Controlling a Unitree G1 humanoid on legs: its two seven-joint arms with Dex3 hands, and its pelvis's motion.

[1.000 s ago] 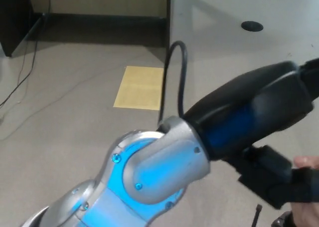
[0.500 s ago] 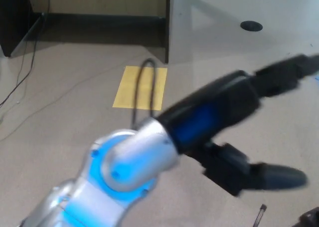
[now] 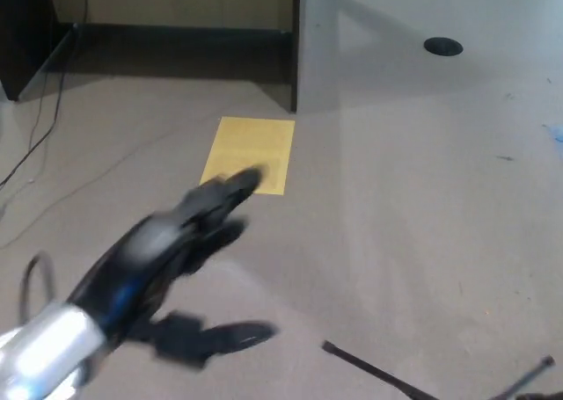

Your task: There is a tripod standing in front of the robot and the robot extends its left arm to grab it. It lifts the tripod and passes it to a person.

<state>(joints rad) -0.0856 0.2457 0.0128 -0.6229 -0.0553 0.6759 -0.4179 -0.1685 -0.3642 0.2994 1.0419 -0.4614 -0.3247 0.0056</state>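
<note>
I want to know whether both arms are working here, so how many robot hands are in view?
1: the left hand, blurred, at lower left over the floor, fingers apart and holding nothing. The right hand does not show and may be out of frame.

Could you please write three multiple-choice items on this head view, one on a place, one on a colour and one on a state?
1. Where in the head view does the left hand show?
A. lower left
B. upper right
C. top centre

2. What colour is the rectangular patch on the floor?
A. red
B. yellow
C. green

3. What is the state of the left hand?
A. shut on a tripod
B. shut on a cable
C. open, holding nothing

Answers:
1. A, since the arm comes in from the bottom left corner and the hand lies left of centre.
2. B, since the patch on the grey floor is plainly yellow.
3. C, since the blurred fingers spread apart with nothing between them; thin black rods lie apart at the bottom right edge.
</note>
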